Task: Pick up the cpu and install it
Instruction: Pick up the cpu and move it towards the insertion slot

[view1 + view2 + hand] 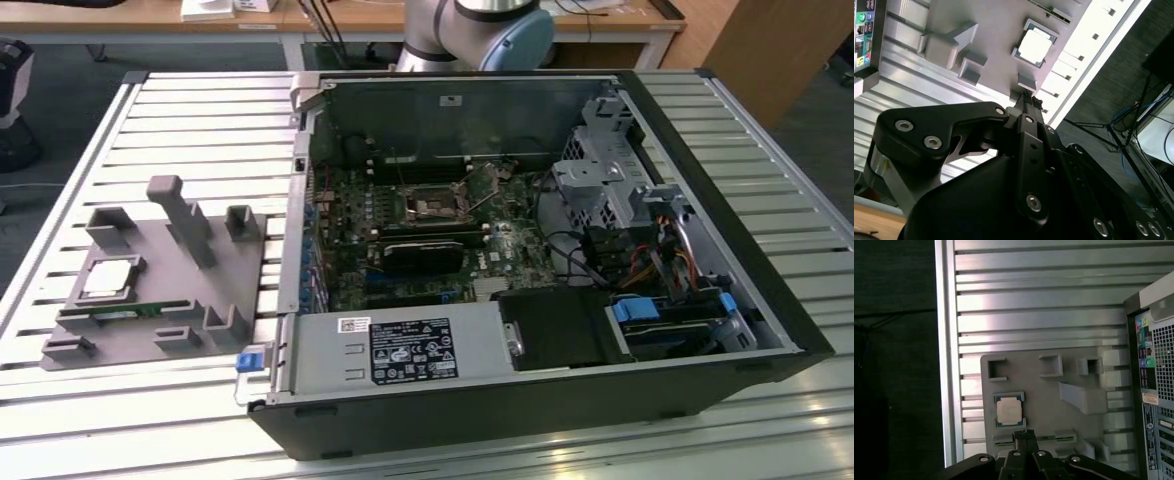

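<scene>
My hand [1025, 436] is closed, fingertips together and empty, over the grey fixture [1044, 405]. The cpu [1008, 410] lies flat in that fixture's pocket. Recommended: centre over the chip, grip opposite edges squarely.

You have the cpu [110, 279] on the fixture [163, 282] at the exterior view's left, with the open case [534, 420] to its right.

Black hand [1027, 99], silver screws [933, 142]; grey arm [438, 35], light-blue joint cap [529, 35].
</scene>
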Motion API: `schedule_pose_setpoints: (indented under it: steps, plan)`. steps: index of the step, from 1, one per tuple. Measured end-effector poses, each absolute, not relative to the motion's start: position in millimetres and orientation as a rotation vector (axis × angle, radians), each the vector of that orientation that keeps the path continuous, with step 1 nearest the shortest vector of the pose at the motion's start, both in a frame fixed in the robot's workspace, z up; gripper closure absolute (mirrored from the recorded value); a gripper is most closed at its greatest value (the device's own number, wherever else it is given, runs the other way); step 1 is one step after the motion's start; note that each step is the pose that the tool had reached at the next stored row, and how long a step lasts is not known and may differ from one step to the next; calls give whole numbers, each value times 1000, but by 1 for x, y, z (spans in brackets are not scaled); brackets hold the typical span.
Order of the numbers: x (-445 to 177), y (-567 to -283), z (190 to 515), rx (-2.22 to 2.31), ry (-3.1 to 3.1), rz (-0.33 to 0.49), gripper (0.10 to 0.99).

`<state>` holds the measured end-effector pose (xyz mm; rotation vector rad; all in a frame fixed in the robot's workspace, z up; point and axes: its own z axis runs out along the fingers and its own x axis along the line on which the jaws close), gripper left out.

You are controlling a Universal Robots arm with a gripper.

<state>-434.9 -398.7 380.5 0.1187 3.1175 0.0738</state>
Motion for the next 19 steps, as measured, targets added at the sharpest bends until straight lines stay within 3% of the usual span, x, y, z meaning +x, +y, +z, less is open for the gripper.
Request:
schedule_pose_setpoints:
  steps: [19]
  plan:
    - [-438,-410,348,75,3125,74,980]
